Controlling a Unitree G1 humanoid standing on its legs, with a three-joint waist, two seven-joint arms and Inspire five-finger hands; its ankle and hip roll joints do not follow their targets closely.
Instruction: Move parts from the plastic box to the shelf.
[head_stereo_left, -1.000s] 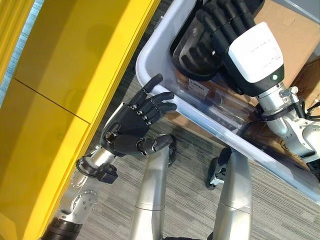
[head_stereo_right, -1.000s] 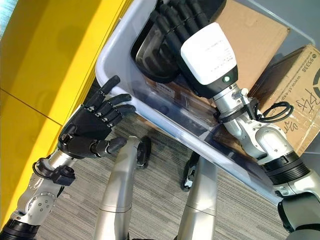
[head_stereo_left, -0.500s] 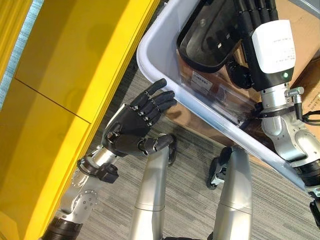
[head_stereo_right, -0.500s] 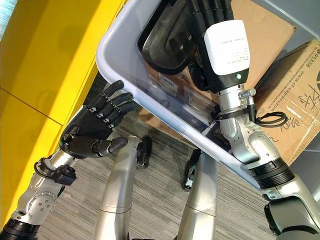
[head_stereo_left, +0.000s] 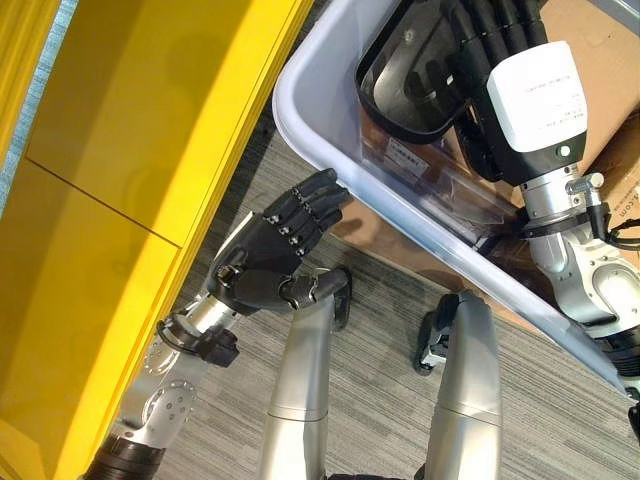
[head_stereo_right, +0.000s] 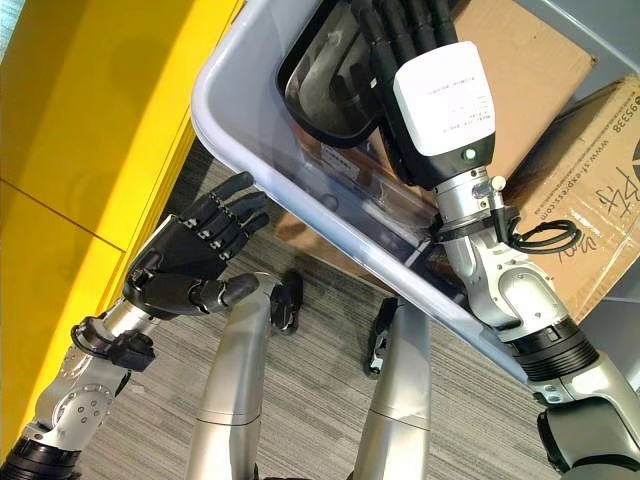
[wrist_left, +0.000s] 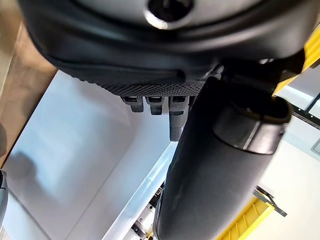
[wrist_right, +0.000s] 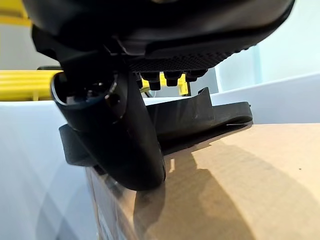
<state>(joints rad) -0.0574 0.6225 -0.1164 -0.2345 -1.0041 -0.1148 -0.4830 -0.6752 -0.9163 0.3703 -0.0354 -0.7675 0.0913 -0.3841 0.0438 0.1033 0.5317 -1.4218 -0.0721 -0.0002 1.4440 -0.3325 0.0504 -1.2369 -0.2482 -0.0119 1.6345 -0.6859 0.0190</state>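
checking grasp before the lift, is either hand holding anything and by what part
The right hand is open beside the black part in the plastic box, not gripping it yet. The left hand holds nothing, fingers relaxed beside the box.

Box (head_stereo_left: 300, 125): pale grey translucent plastic bin with a thick rolled rim and rounded corner, seen tilted, beside the shelf.

Part (head_stereo_left: 410, 85): black moulded plastic piece, shallow and curved with a raised rim, glossy. Lies in the box near its rounded corner, resting on top of a brown carton (wrist_right: 240, 185) inside the box, one edge overhanging the carton.

Shelf (head_stereo_left: 130, 150): yellow, flat-panelled, with a seam line across it, running along the box's outer side.
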